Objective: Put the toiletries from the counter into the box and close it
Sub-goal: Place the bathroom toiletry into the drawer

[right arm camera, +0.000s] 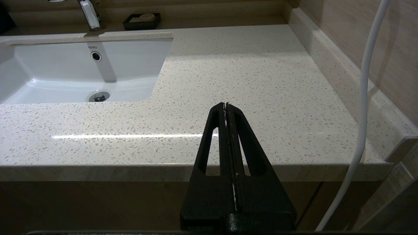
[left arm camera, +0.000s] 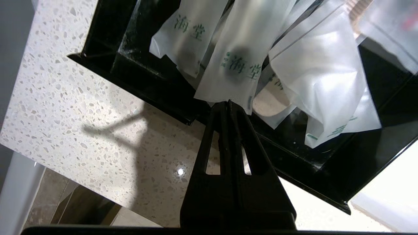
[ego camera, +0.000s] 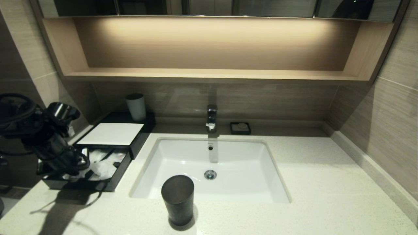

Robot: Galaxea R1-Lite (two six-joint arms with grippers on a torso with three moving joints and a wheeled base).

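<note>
With the packets (left arm camera: 238,62) lying loose in the open drawer (ego camera: 111,182) at nine o'clock of the basin (ego camera: 209,169), I've my left pincer (left arm camera: 228,104) pressed shut, empty, at its front edge, probably to push it closed.

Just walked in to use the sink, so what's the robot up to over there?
It seems to be closing the black box left of the basin. The drawer is pulled open with the white packets lying inside. The left end effector, shut, sits at the drawer's front edge. The right end effector, also shut, is parked off the counter.
</note>
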